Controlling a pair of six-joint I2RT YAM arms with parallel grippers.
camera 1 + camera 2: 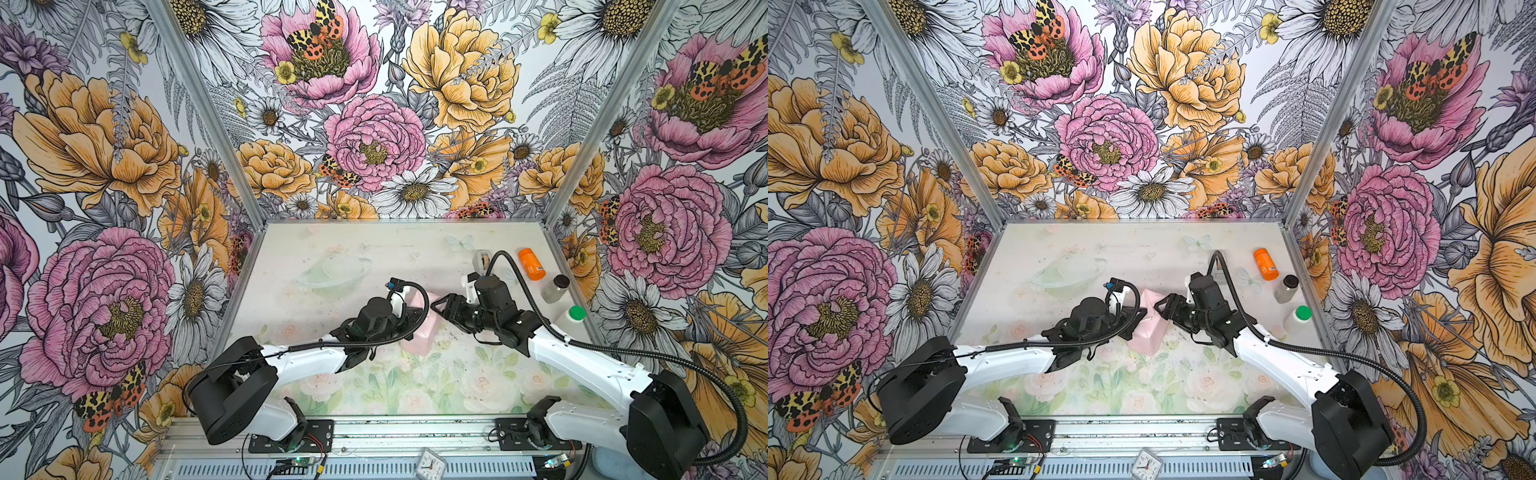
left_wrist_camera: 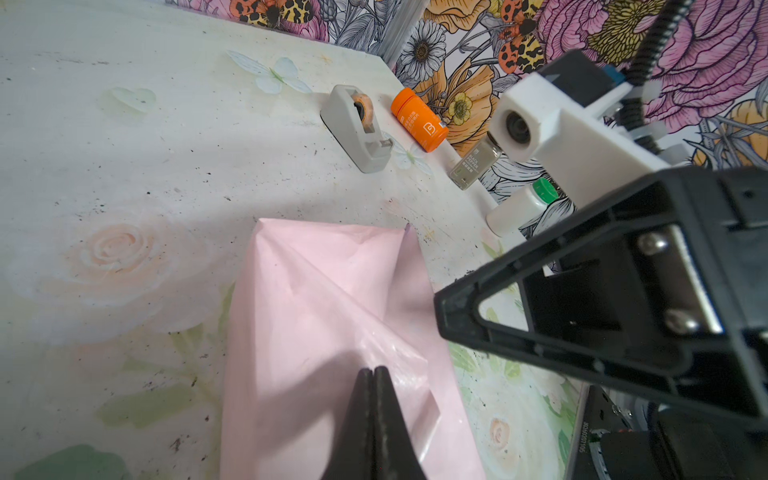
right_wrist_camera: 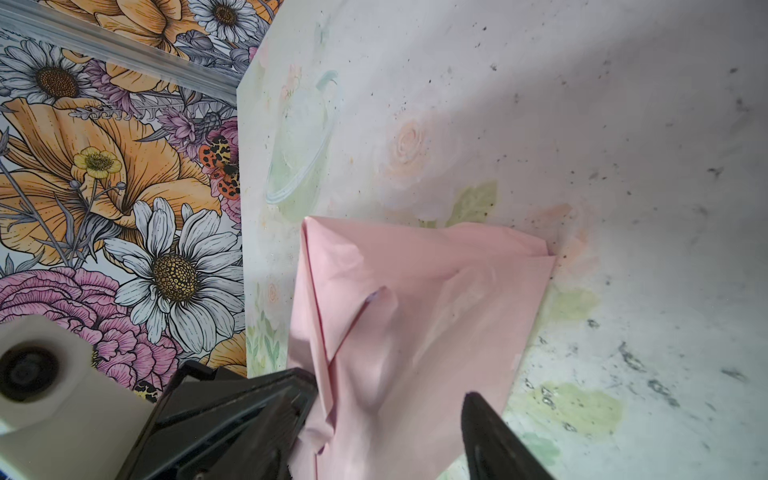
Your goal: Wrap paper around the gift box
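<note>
L hand [image 2: 372,371] closed over paper [image 2: 324,291]; R hand [image 3: 376,397] straddles it.

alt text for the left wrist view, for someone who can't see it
The shut left pincer touches its tips to pale pink paper folded into a creased parcel on a floral table, with the right pincer close beside it. Behind are a grey tape dispenser, an orange bottle, a clear jar and a white green-capped bottle.
</note>
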